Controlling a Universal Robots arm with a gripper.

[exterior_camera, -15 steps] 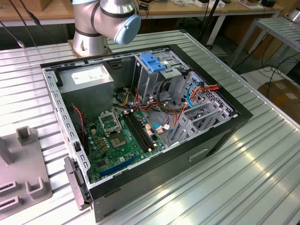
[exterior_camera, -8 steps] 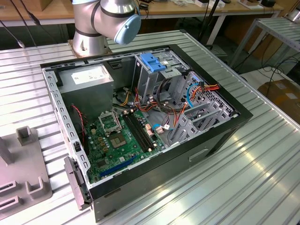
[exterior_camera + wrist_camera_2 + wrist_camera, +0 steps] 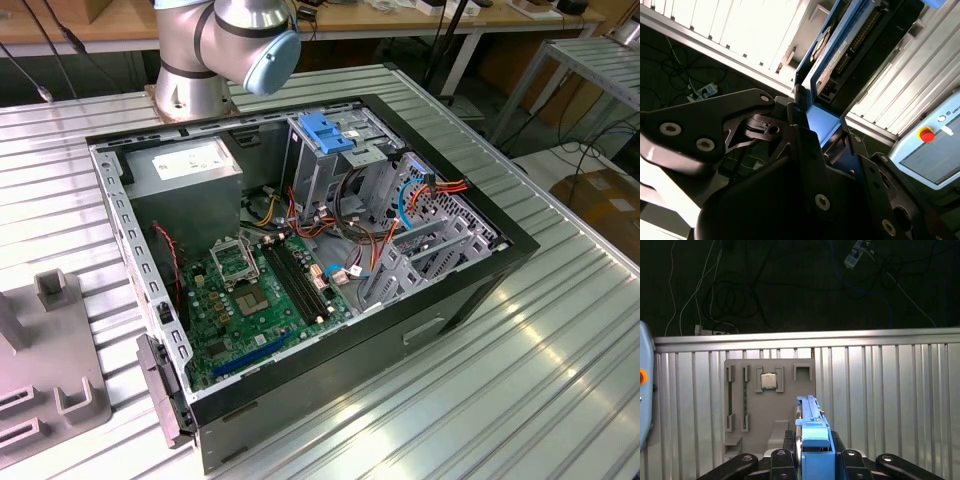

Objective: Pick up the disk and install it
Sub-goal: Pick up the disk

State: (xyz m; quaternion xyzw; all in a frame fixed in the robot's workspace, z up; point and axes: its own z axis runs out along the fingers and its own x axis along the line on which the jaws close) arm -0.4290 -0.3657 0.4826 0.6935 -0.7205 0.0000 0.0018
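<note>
The disk (image 3: 812, 415) stands edge-on between my gripper's black fingers (image 3: 790, 445) in the first wrist view, its blue side rail facing the camera. In the second wrist view the disk (image 3: 840, 55) shows its dark underside, its connector row and a blue rail. My gripper (image 3: 822, 117) is shut on its near end and holds it in the air above the ribbed metal table. In the exterior view the open computer case (image 3: 130, 230) lies on the table, with the drive cage and its blue handle (image 3: 325, 135) at the back.
A grey parts fixture (image 3: 770, 405) holding a processor chip (image 3: 769, 381) lies on the table below the disk, and also shows as the grey fixture (image 3: 50, 370) at the exterior view's left. The grey power-supply box (image 3: 190, 170) sits inside the case. A teach pendant (image 3: 935, 145) is nearby.
</note>
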